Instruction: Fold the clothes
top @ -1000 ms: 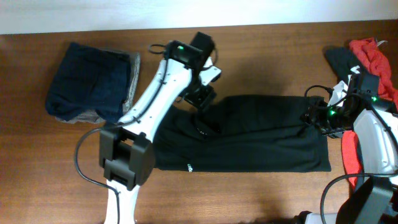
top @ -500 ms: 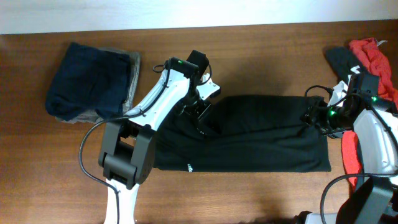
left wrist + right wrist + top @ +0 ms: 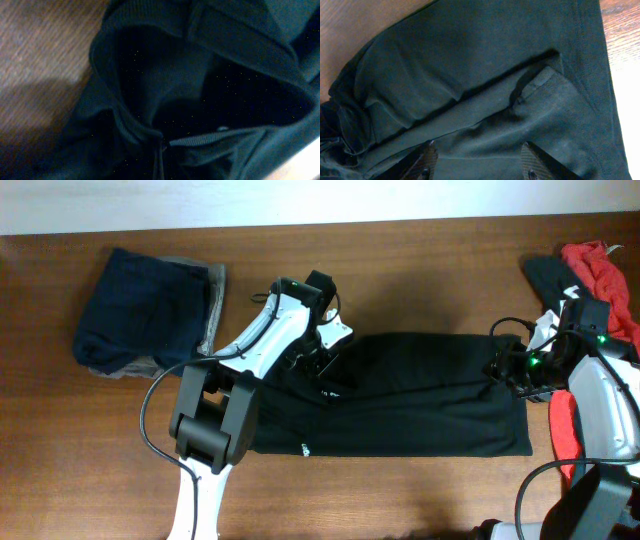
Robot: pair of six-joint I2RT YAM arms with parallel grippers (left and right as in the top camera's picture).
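Shirt: the black shirt [image 3: 420, 415] lies flat on the bench [image 3: 420, 270] as a long band across the middle of the overhead frame. Its small white logo [image 3: 304, 447] sits at the lower left edge, nearest me.
Right gripper: my right gripper [image 3: 477, 162] sits at the band's right end. In the wrist view its fingers are part open well above the cloth, with nothing pinched between them.
Left gripper: my left gripper [image 3: 322, 363] is down at the shirt's upper left, over the collar [image 3: 150, 132]. No fingers show in either view against the black cloth, so I cannot tell whether it is spread or holding.
Handling: I judge the shirt light, limp and without stiffness. It should drape from any single hold, bunch if dragged, and cling a little to the wood.
Where to hold: I judge the stitched edges best, meaning the ribbed collar and the hem [image 3: 590, 55] at the right end, where doubled cloth gives a firmer pinch. I would take both ends together so the band lifts evenly.
Far side: a navy pile [image 3: 145, 315] on grey cloth [image 3: 215, 300] lies at upper left, well apart from the shirt. Red cloth [image 3: 598, 265] lies at the upper right edge.
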